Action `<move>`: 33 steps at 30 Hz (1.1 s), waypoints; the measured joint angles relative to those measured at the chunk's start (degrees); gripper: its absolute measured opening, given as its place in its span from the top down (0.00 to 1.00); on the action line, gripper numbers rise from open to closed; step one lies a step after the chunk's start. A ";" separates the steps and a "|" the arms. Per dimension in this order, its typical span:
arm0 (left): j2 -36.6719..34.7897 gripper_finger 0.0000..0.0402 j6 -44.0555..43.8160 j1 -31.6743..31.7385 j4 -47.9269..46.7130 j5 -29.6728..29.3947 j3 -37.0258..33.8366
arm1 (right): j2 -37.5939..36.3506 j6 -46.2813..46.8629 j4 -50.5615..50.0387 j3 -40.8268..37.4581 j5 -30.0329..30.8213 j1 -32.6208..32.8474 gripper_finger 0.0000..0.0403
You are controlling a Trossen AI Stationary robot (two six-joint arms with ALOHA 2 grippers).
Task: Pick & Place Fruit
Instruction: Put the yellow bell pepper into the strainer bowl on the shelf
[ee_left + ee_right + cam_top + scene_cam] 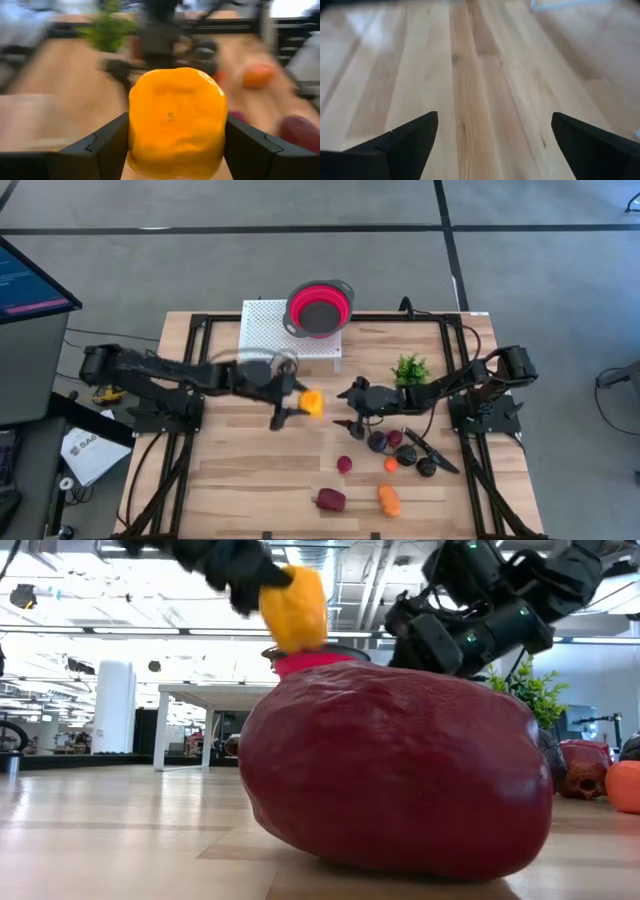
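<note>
Writing: a white paper sheet (pixel 88 452) at the lower left of the high view, beside the table, carries dark lettering that looks like "SAG"; the rest is too small to read. The monitor (pixel 25 280) at the upper left shows lines of text, unreadable.
Held fruit: a yellow-orange fruit (pixel 312 402) (pixel 295 608) (pixel 175 122), blocky with rounded corners, a dimpled skin and a small dot on its facing side.
Left gripper: (pixel 292 404) (pixel 175 150) clamped on the yellow-orange fruit, one dark finger pressed to each side, near the centre of the high view and lifted off the wood in the low view.
Right gripper: (pixel 349 408) (pixel 495 145) fingers spread wide with only bare planks between them, just right of centre in the high view.
Maroon fruit: (pixel 331 500) (pixel 395 770) lumpy and glossy, lying on the table near the bottom centre of the high view; it fills the low view.
Orange fruit: (pixel 388 500) oblong, just right of the maroon fruit.
Other fruit: a small red piece (pixel 345 465) lies alone; a cluster of dark purple, red, orange and near-black pieces (pixel 400 452) lies right of centre.
Bowl: a red colander (pixel 320 308) with a grey rim sits on a white perforated board (pixel 265 330) at the table's upper centre.
Plant: a small green plant (pixel 409 367) stands right of the colander.
Table: pale wooden planks (pixel 230 480).
</note>
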 joint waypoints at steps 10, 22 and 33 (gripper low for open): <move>11.28 0.35 11.10 21.21 -16.35 -6.68 29.30 | 0.00 -0.63 11.05 -1.52 3.20 -0.06 0.12; 26.17 0.32 10.21 36.40 -16.07 1.98 36.20 | 0.00 -0.76 13.70 -1.52 3.55 -0.12 0.19; 28.00 0.25 10.13 36.57 -15.30 0.58 36.22 | 0.00 -0.73 13.66 -1.52 3.55 -0.15 0.20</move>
